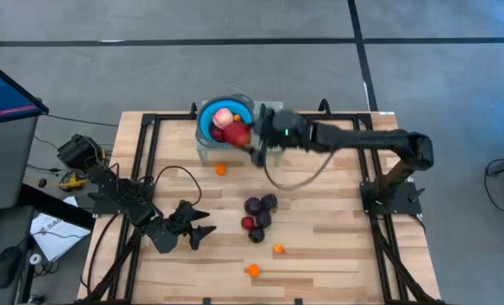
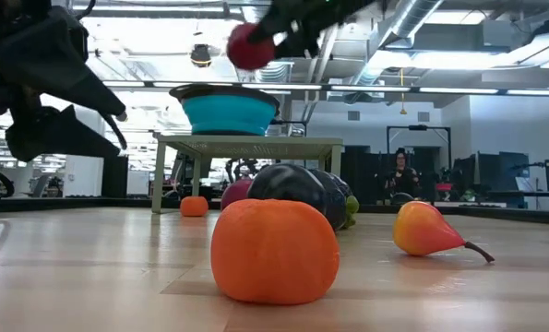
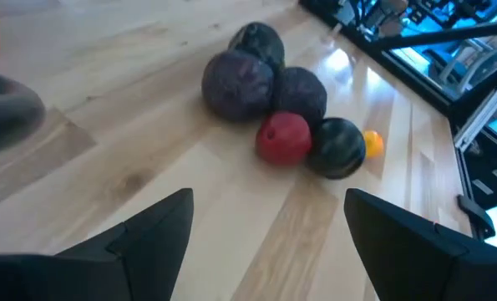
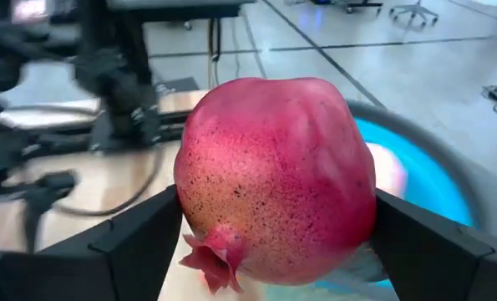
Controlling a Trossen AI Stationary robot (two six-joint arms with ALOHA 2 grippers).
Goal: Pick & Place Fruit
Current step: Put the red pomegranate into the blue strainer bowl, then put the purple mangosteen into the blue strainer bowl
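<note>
My right gripper (image 1: 250, 140) has reached from the table's right side to the round blue bowl (image 1: 211, 125) and is shut on a red pomegranate (image 4: 273, 180). The low view shows that fruit (image 2: 251, 46) above the bowl (image 2: 230, 112). A pale pink fruit (image 1: 224, 116) lies in the bowl. On the table lie a cluster of dark purple fruits (image 1: 261, 206) with a small red one (image 1: 248, 223), and tiny orange ones (image 1: 221, 169) (image 1: 279, 249) (image 1: 252, 270). My left gripper (image 1: 194, 230) hangs open near the table's left, facing the cluster (image 3: 269, 88) without touching it. My right gripper pinches the pomegranate by the two opposite sides of its round body (image 4: 194, 196), one finger (image 4: 135, 242) on each side. The fingers come from the table's right. The fruit is lifted clear above the bowl's rim, its crown (image 4: 215, 255) pointing back toward the wrist.
The bowl stands on a small grey raised stand (image 2: 246, 146) at the table's far edge. A big orange fruit (image 2: 274, 251) and a pear-shaped orange-red one (image 2: 428, 231) lie near the low camera. Black frame rails (image 1: 146, 144) run along both table sides. People show in the room behind.
</note>
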